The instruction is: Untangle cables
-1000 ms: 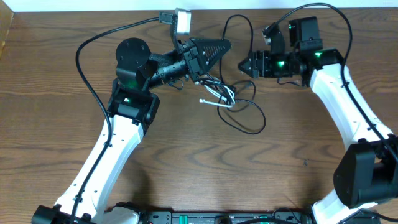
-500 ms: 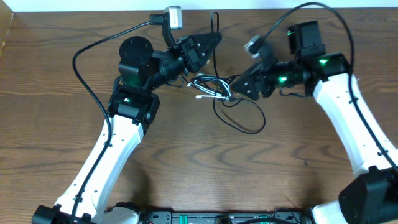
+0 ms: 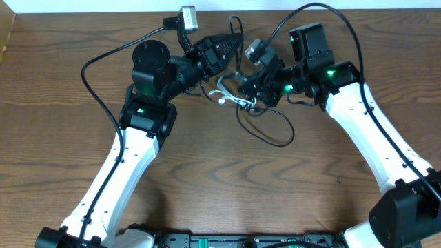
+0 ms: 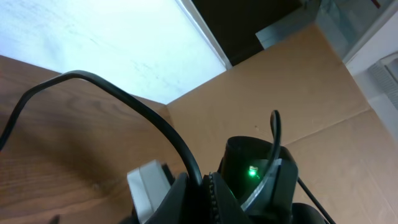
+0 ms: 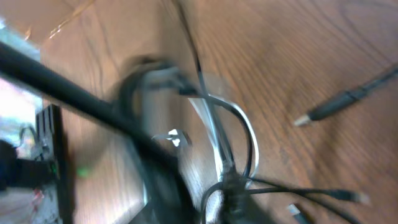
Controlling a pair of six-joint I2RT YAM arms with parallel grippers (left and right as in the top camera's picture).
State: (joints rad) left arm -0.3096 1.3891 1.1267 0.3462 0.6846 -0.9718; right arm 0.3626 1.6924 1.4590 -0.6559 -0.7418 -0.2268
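Since half a second back, the right gripper [image 3: 249,88] has swung left onto the cables [image 3: 238,102], which now sit nearer the far edge of the table [image 3: 207,179], about mid-width. Overhead it is clenched on the tangle, while the left gripper [image 3: 231,47] is clamped on a black cord [image 3: 238,27] arcing toward the far edge. Left wrist: the fingers [image 4: 186,190] are pressed together on the black cord [image 4: 143,115]. Right wrist, blurred: white and black strands [image 5: 233,124] gather at the closed jaws, and one plug end [image 5: 339,99] lies apart on the wood.
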